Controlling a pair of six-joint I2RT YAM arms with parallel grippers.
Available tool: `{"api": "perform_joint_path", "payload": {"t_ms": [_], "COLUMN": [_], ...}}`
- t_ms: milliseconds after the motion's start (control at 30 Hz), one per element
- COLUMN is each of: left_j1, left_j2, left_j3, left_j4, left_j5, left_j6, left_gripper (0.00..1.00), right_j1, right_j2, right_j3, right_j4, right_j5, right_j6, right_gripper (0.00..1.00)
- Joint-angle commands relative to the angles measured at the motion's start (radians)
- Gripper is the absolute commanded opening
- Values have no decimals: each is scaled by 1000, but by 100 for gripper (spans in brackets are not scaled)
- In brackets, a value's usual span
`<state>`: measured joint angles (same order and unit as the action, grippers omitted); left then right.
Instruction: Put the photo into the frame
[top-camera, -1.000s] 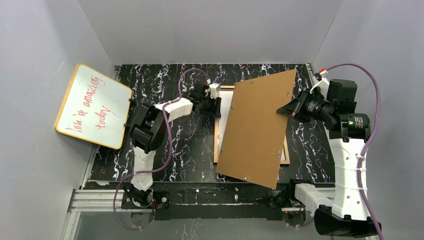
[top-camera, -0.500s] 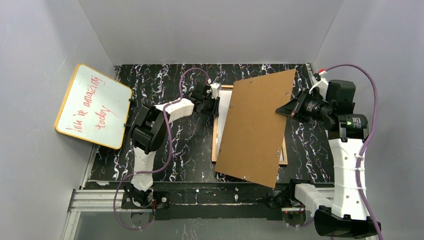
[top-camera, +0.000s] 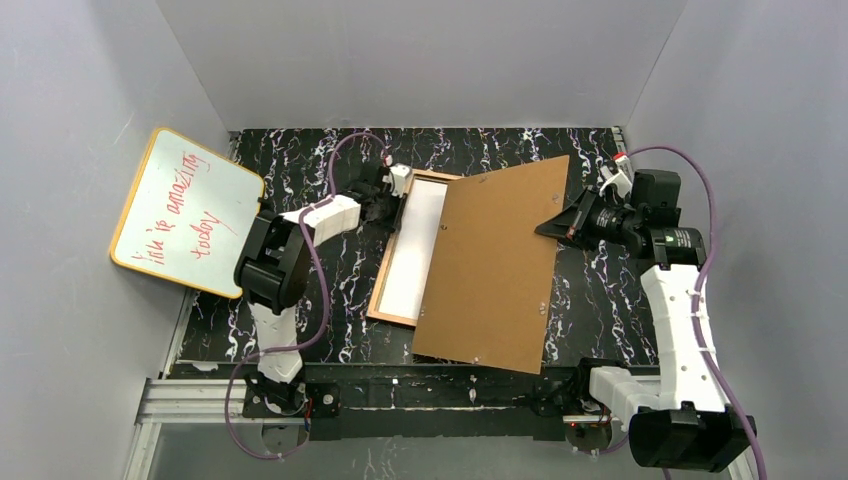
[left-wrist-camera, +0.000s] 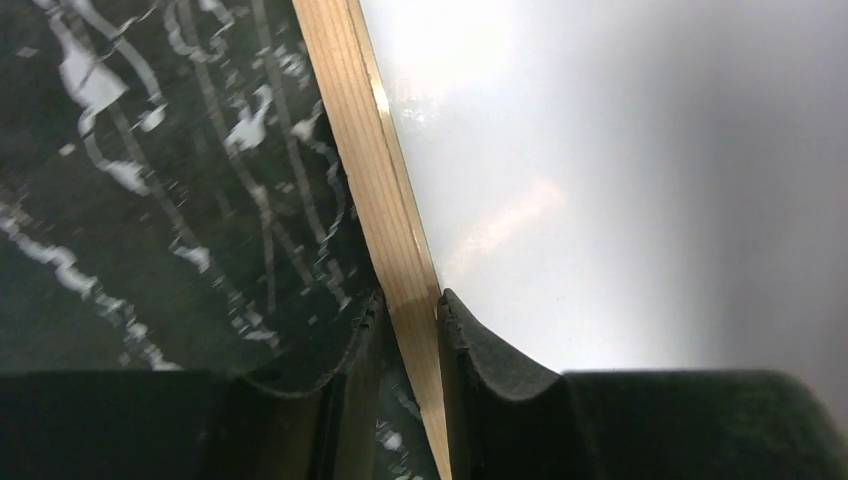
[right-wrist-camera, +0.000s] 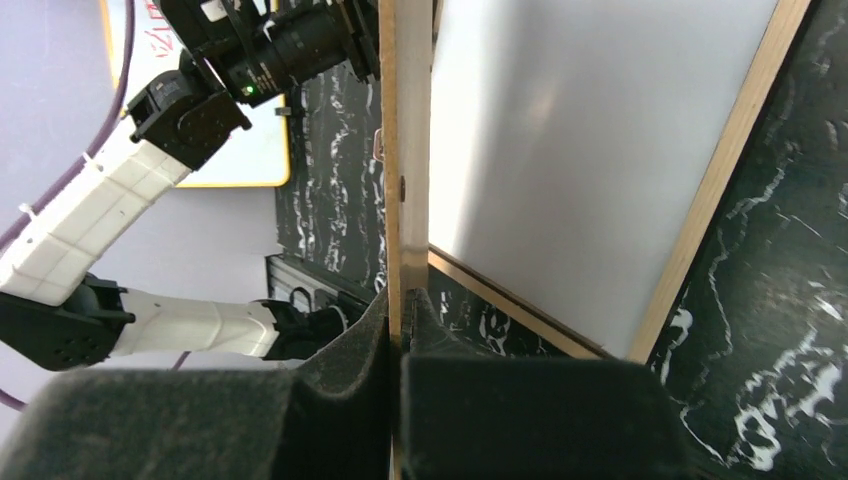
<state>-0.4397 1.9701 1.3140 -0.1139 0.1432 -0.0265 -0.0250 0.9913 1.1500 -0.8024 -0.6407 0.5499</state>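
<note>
Two grippers: both are closed on something (neither one is free).
Left gripper (left-wrist-camera: 408, 315): drawn in onto the frame (left-wrist-camera: 362, 150). One pad sits on each side of its tan rail, the outer pad over the table (top-camera: 620, 310) and the inner pad over the white sheet (top-camera: 415, 245).
Right gripper (right-wrist-camera: 402, 320): pinched tight on the edge of the backing board (top-camera: 490, 265), which runs edge-on straight out from between your pads.
Frame: it lies tan back up on the table. One long rail passes between your left pads, and the rest spreads inward from them, partly beneath the board your right gripper holds.
Backing board: raised and tilted, covering the side of the frame nearer your right gripper. I cannot tell whether its low edge touches the frame.
Photo: its landscape face shows in no view. The white sheet inside the frame, just inward of your left pads, may be its back (not something these views settle).
Done, as I judge it: the frame is open, the board is out and both pieces are in hand.
Left to do: if the white sheet is the print, lower the board onto it and fasten it. If not, you must find the print and lay it in first.
</note>
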Motion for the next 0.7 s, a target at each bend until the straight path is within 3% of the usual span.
{"api": "perform_joint_path", "payload": {"t_ms": [0,167,267,367,500,567,667], "left_j1": [48,116,131,141,177,198,233], "left_j2": [-118,-155,-192,-238,-291,-310,-333], "left_j3": [-34,-56,-72,-72,-28,2,23], "left_j4": [-36,-45,-52,-73,-145,-183,-222], "left_j5": [-11,22,55,95,168,200,211], "left_j6": [95,95,92,89,77,84,105], "left_gripper": [22,21,29,56,82,89,91], "right_j1": [-1,-1,0,0,0,2,6], "right_j2": [18,34,59,108,166,189,229], "right_j3": [-32,-148,-235,-302,-318,-319,-339], "right_j4": [208,395,548,707,792,827,899], "right_j5": [-152,-231,-290,-317,-315,-308,-304], "right_j6": [112,224,313,392,434,438,466], "right_gripper": [1,1,1,1,1,1,1]}}
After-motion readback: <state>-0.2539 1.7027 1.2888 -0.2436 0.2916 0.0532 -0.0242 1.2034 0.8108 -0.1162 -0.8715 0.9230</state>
